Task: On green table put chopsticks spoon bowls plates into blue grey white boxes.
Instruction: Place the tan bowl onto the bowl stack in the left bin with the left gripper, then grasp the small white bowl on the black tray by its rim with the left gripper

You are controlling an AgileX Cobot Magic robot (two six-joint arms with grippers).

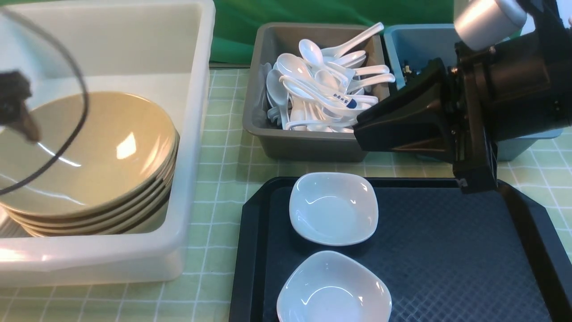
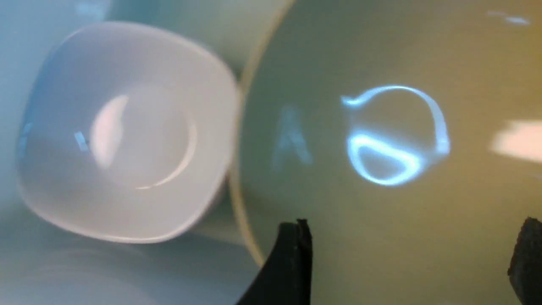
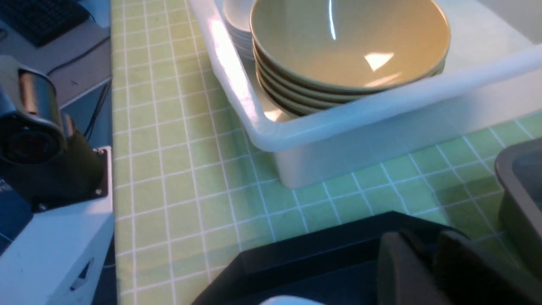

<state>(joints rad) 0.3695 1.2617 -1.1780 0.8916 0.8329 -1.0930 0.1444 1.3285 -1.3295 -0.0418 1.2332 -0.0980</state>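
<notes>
The left hand (image 2: 410, 237), fingers spread and empty, hovers over stacked olive-beige glossy bowls (image 1: 89, 147) in the large translucent white box (image 1: 196, 134), frame left. It should rise straight before fetching small white dishes (image 1: 333, 208) on the black tray (image 1: 447, 250), lower centre.

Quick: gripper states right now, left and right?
Left gripper: open, empty, over the top bowl.
Right gripper: fingers close together, nothing seen held; whether shut cannot be told.
</notes>
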